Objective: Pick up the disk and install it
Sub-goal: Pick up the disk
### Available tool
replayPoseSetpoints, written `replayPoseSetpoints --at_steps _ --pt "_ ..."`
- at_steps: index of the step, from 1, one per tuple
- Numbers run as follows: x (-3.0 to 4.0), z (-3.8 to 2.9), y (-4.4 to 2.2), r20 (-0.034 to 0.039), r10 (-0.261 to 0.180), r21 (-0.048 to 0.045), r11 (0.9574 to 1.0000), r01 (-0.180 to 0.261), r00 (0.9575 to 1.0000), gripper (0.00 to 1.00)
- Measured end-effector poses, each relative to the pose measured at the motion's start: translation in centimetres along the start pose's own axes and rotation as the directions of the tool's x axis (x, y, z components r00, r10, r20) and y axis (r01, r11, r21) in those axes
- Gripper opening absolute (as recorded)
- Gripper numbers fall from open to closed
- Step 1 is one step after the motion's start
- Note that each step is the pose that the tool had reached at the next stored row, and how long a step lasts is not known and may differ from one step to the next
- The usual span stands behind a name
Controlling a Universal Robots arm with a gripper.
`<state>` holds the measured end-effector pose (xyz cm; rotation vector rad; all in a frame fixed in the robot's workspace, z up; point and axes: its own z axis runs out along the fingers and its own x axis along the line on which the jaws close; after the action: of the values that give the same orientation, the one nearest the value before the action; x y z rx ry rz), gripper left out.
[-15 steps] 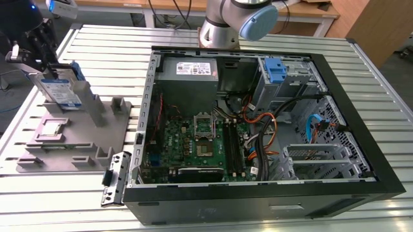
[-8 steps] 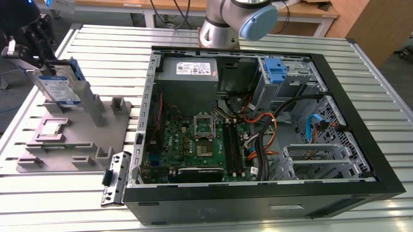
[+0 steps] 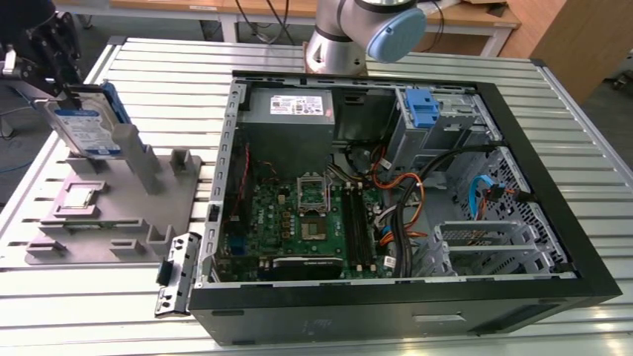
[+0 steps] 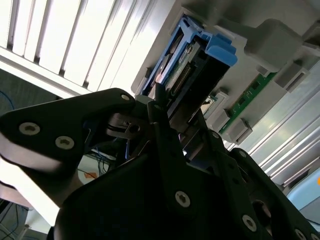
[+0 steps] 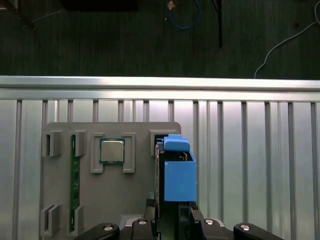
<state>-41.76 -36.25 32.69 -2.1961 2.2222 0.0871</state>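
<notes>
The arm's gripper [image 3: 64,81] stood over the grey parts fixture [image 3: 118,215] at the exterior view's left. Its two dark fingers [image 4: 161,122] were drawn in narrow around the upper end of the disk [image 3: 84,126], one on each broad face and to all appearance pressed against it, with nothing else in its hold. The disk, a silver-grey hard drive in a blue carrier frame, stood on edge with its lower end at the fixture's slot; whether it had cleared that slot could not be told. Its long axis ran upright, in line with the gripper's own reach, so the drive hung straight below the fingers rather than across them. In the first wrist view the disk [image 5: 175,175] showed edge-on, a thin blue slab leading away from the gripper [image 5: 171,209], with a processor chip [image 5: 111,151] and a green memory stick [image 5: 75,185] seated in neighbouring pockets of the fixture. The open computer case [image 3: 559,185] lay flat on the slatted aluminium table [image 3: 148,67] toward the exterior view's right, well apart from the disk. Its drive cage [image 3: 455,115], marked by a blue latch [image 3: 420,107], sat along the same far wall as the power supply [image 3: 292,107]. By these signs the pick-up was in hand and the installation not yet done.
</notes>
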Motion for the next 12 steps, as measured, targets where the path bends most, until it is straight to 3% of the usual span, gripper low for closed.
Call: replayPoseSetpoints --at_steps 8,12 --pt "-0.06 -1.14 0.03 0.0000 0.000 0.0000 1.0000 0.000 1.0000 0.35" --pt "-0.06 -1.20 0.03 0.0000 0.000 0.0001 1.0000 0.000 1.0000 0.35"
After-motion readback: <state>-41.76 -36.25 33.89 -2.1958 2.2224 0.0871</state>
